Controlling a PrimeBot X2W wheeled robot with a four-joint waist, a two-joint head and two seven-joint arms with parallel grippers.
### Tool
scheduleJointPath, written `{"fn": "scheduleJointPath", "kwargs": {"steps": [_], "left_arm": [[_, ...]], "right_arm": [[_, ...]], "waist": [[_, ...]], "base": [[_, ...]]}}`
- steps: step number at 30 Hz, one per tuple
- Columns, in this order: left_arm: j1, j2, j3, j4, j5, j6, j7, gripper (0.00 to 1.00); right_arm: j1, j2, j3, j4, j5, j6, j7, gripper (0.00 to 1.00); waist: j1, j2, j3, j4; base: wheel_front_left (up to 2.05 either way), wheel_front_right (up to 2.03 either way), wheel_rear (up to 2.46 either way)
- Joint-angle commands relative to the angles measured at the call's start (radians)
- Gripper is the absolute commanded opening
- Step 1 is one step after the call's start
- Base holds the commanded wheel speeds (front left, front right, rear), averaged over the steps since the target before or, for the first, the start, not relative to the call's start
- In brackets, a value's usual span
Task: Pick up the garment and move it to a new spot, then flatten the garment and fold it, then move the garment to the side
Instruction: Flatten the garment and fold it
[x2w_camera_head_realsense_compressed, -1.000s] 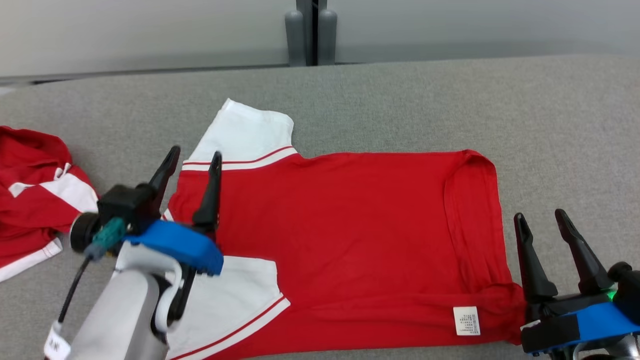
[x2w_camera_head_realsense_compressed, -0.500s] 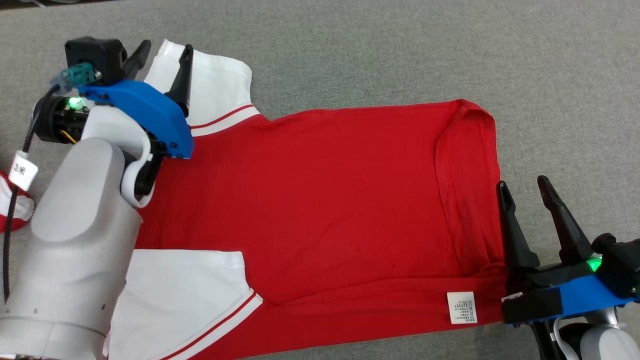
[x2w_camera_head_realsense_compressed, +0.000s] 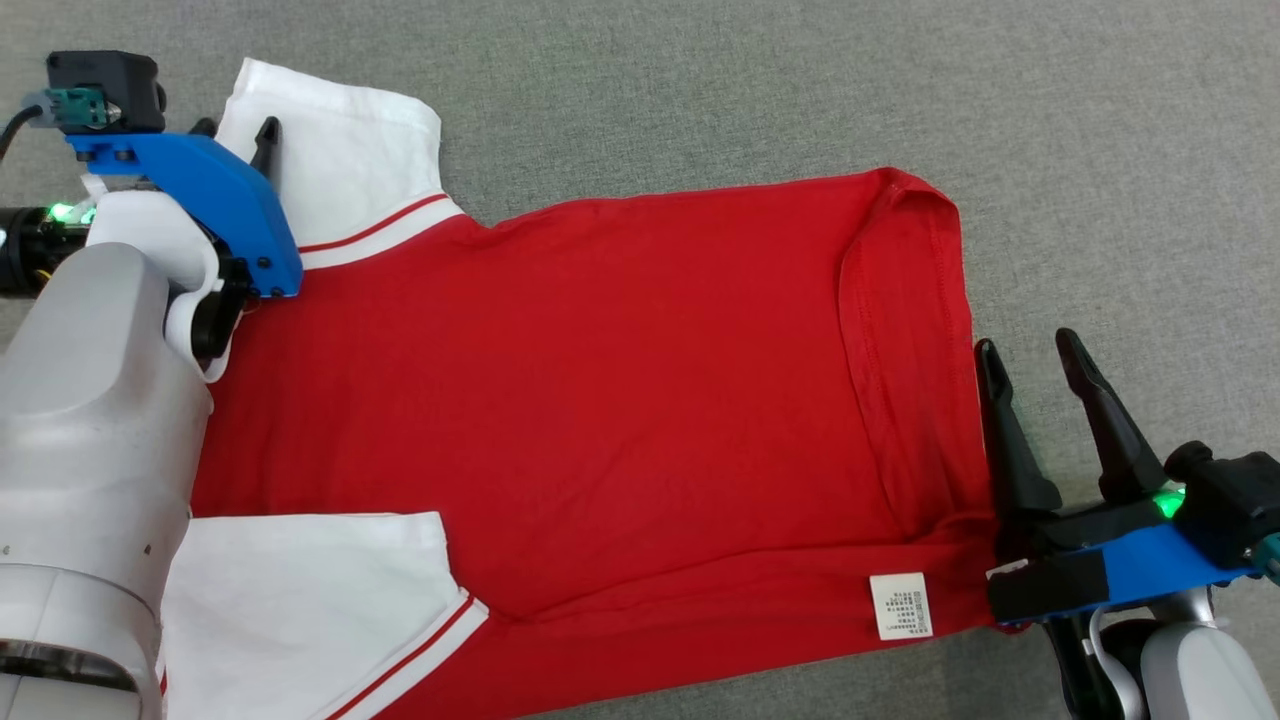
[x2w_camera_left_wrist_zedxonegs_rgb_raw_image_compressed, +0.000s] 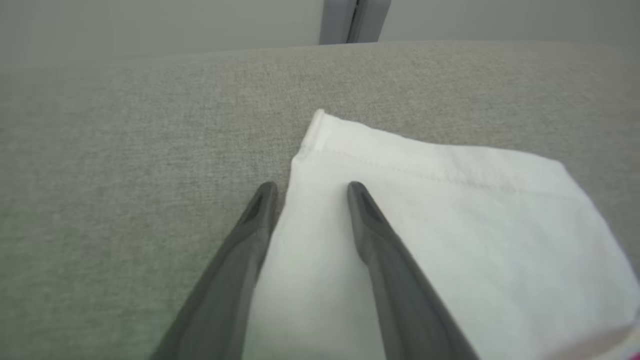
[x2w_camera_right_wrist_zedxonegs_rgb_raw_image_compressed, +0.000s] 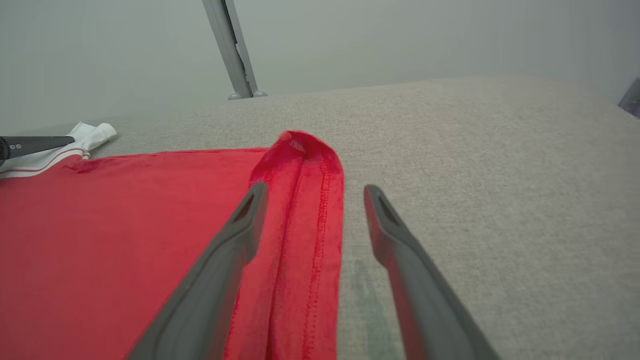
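Head view: red garment (x2w_camera_head_realsense_compressed: 600, 400) lies flat on the grey surface (x2w_camera_head_realsense_compressed: 700, 90). The left arm (x2w_camera_head_realsense_compressed: 90, 380) stretches out, left fingers (x2w_camera_left_wrist_zedxonegs_rgb_raw_image_compressed: 380, 250) wide across the white sleeve (x2w_camera_head_realsense_compressed: 340, 150) edge (right fingers (x2w_camera_right_wrist_zedxonegs_rgb_raw_image_compressed: 225, 260) wide across the hem (x2w_camera_right_wrist_zedxonegs_rgb_raw_image_compressed: 320, 210)).

Bright, even light; soft, hazy wrist views.

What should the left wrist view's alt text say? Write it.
The left gripper, its two dark fingers open, straddles the side edge of a white sleeve lying flat on a grey fabric surface. A pale wall stands behind.
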Motion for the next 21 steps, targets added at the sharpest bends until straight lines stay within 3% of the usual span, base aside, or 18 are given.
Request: {"fn": "scheduleJointPath", "kwargs": {"steps": [1, 9, 14, 21], "left_arm": [[0.003, 0.006, -0.031, 0.010, -0.009, -0.007, -0.003, 0.00], [-0.030, 0.016, -0.086, -0.001, -0.040, -0.005, -0.135, 0.00], [-0.031, -0.008, -0.143, -0.034, -0.073, -0.005, -0.231, 0.00], [-0.019, -0.016, -0.207, -0.067, -0.110, -0.005, -0.280, 0.00]], "right_arm": [[-0.025, 0.001, -0.011, 0.007, 0.001, 0.000, 0.000, 1.00], [-0.121, -0.037, -0.019, 0.105, 0.022, 0.000, 0.016, 1.00], [-0.250, -0.101, -0.001, 0.278, 0.059, 0.000, 0.028, 1.00], [-0.389, -0.141, 0.042, 0.421, 0.088, 0.000, 0.018, 1.00]], "waist": [[0.0000, -0.0001, 0.001, 0.001], [0.0000, -0.0001, -0.014, 0.025], [0.0000, -0.0001, -0.027, 0.083], [0.0000, -0.0001, -0.029, 0.129]], "base": [[0.00, 0.00, 0.00], [0.00, 0.00, 0.00], [0.00, 0.00, 0.00], [0.00, 0.00, 0.00]]}}
